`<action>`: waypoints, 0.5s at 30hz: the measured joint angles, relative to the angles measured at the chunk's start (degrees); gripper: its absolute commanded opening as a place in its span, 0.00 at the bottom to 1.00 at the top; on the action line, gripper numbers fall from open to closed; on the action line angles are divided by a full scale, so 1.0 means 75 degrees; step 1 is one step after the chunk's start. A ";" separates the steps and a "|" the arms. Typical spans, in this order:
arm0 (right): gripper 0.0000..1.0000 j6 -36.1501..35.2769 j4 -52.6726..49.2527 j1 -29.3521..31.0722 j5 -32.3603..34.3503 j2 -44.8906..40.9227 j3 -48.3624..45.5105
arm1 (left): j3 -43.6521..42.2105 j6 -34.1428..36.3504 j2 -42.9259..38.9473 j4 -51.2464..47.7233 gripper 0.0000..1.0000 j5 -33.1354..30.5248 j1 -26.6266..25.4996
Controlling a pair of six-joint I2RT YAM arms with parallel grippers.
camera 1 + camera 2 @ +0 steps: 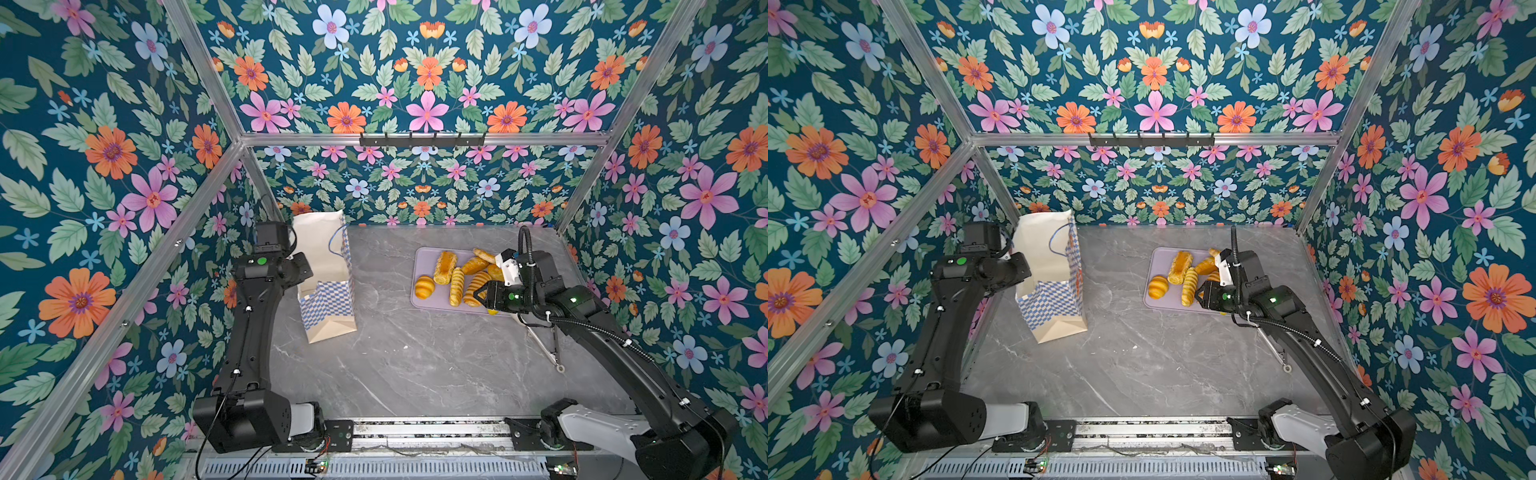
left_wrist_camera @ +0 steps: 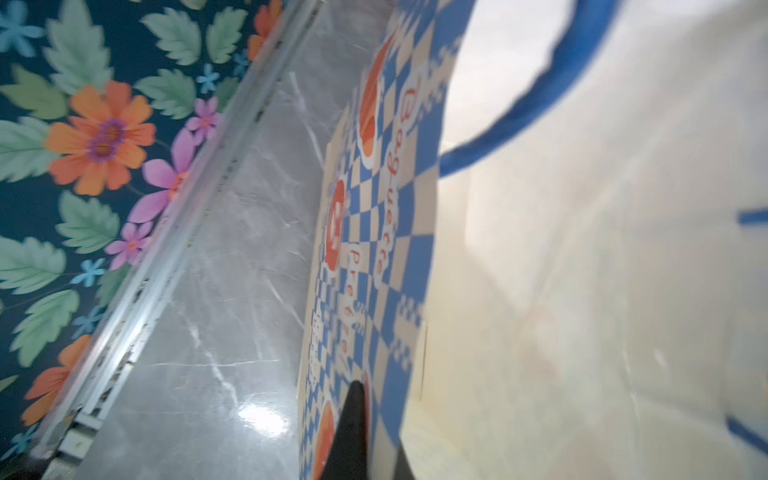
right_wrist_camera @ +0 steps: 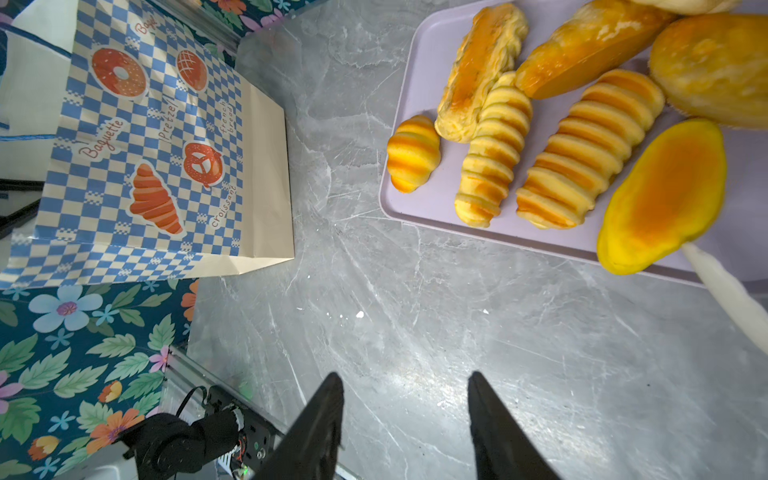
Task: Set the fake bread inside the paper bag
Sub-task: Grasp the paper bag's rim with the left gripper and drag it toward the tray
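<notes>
Left gripper [image 2: 377, 417] pinches the paper bag [image 1: 328, 307] at its rim, evidently to hold the mouth open. Right gripper [image 3: 403, 379], jaws spread and empty, hovers near the lilac tray [image 3: 419, 124], where the fake bread [image 3: 590, 149] lies.

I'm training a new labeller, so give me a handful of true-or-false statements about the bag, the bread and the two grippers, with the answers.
1. The paper bag stands upright on the table. True.
2. The right gripper holds a piece of bread. False: its jaws stand open and empty, and the bread lies on the tray.
3. The left gripper is shut on the bag's wall. True.
4. In both top views the tray lies left of the bag. False: it lies to the right of it.
5. The bag's printed band is green striped. False: it is blue-and-white checked.
</notes>
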 measured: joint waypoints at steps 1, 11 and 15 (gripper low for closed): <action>0.49 0.0000 -0.0012 -0.0052 -0.0003 0.0000 0.0000 | 0.0000 -0.0134 -0.0050 0.0003 0.00 0.0204 -0.0207; 0.49 -0.0035 -0.0079 -0.0516 0.0038 -0.0085 0.0000 | -0.0012 -0.1105 -0.0609 0.0017 0.00 0.1017 -0.0886; 0.49 -0.0035 -0.0108 -0.0574 0.0050 -0.0038 0.0041 | -0.0079 -0.1428 -0.0842 0.0105 0.00 0.1390 -0.0968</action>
